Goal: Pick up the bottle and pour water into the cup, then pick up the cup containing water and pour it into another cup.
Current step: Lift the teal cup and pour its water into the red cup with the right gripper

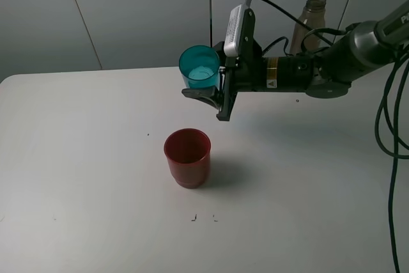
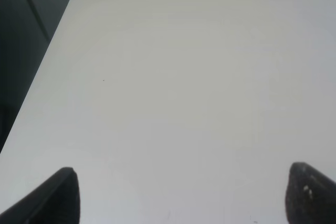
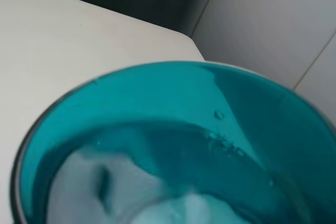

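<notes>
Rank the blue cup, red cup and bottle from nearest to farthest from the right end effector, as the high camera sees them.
1. Blue cup: held in the right end effector, above the table.
2. Red cup: on the table, below it.
3. Bottle: at the back, behind the arm.

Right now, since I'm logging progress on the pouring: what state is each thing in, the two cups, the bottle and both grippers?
translucent teal-blue plastic tumbler: held off the table, water inside.
squat translucent dark red plastic cup: upright on the white table, untouched; contents unclear.
tall smoky grey-brown plastic bottle: upright behind the right arm, partly hidden.
right gripper: shut on the tumbler.
left gripper: open, empty.
</notes>
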### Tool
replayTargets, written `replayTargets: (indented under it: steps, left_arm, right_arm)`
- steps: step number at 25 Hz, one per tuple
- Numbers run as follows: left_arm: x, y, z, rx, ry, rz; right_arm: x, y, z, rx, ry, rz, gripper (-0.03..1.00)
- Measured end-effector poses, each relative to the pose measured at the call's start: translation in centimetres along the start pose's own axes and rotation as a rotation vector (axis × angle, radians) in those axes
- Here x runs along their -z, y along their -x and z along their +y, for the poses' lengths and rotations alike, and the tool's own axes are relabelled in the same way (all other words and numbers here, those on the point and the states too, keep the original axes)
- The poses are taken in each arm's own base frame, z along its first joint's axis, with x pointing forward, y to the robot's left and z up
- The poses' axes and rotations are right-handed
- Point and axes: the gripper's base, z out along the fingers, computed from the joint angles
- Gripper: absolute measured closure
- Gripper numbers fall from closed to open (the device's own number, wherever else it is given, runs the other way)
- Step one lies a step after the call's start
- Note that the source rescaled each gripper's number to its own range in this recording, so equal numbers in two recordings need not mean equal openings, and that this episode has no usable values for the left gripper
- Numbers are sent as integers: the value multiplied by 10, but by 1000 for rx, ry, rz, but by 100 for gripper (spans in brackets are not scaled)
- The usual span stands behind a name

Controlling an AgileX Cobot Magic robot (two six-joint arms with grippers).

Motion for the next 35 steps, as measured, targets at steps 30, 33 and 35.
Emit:
replayTargets:
  steps: [30, 33, 35]
  left_arm:
    - [0, 0, 0, 0, 0, 0]
    - [0, 0, 0, 0, 0, 0]
    - [0, 0, 0, 0, 0, 0]
  right_arm:
    - [-6, 3, 8, 234, 44, 9, 92]
    - [-6, 3, 8, 303, 44, 8, 92]
    - [-6, 3, 8, 345, 43, 7, 92]
